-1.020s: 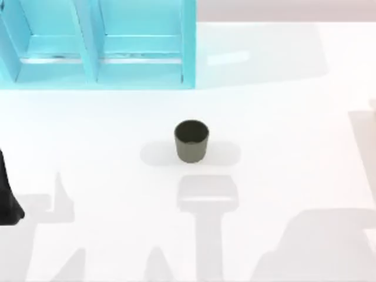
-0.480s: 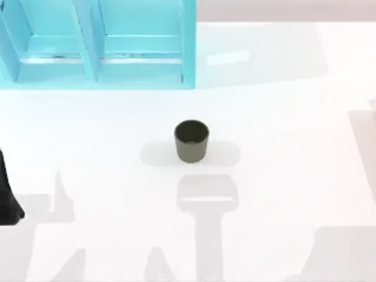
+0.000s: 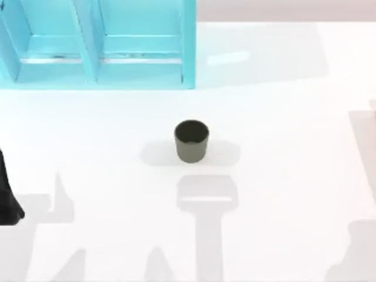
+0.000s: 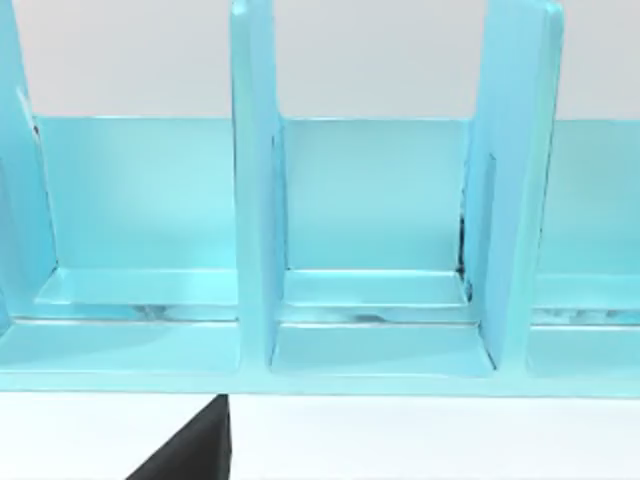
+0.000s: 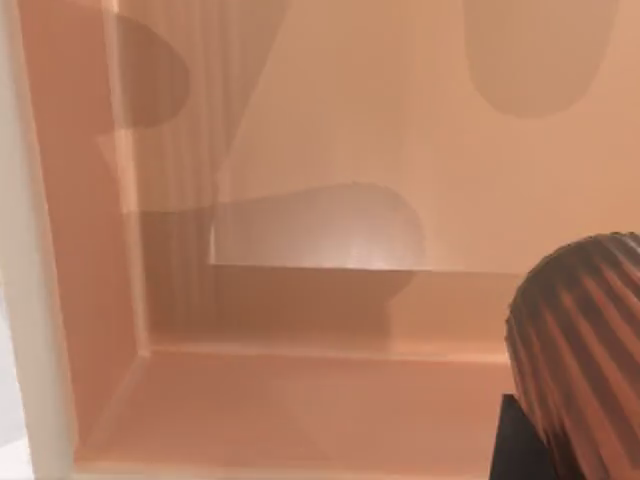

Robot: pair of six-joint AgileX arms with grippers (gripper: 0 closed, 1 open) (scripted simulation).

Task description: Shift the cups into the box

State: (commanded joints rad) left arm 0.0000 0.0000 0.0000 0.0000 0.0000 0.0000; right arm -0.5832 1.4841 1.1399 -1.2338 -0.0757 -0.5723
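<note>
Right gripper [image 5: 520,440]: dark finger beside the ribbed coppery cup [image 5: 585,350], over the orange box [image 5: 300,400] interior; grip state cannot be told. Left arm [image 3: 7,197]: parked at table's left edge. Olive-grey cup [image 3: 191,141]: upright, mid-table, near the blue rack [image 3: 100,47].

From overhead we look straight down on the white table [image 3: 282,117], the turquoise partitioned shelf [image 3: 100,53] at eleven o'clock. Our left wrist camera faces that same shelf [image 4: 360,250] level and near. Our right wrist camera looks closely into a salmon-pink box interior [image 5: 330,130].
</note>
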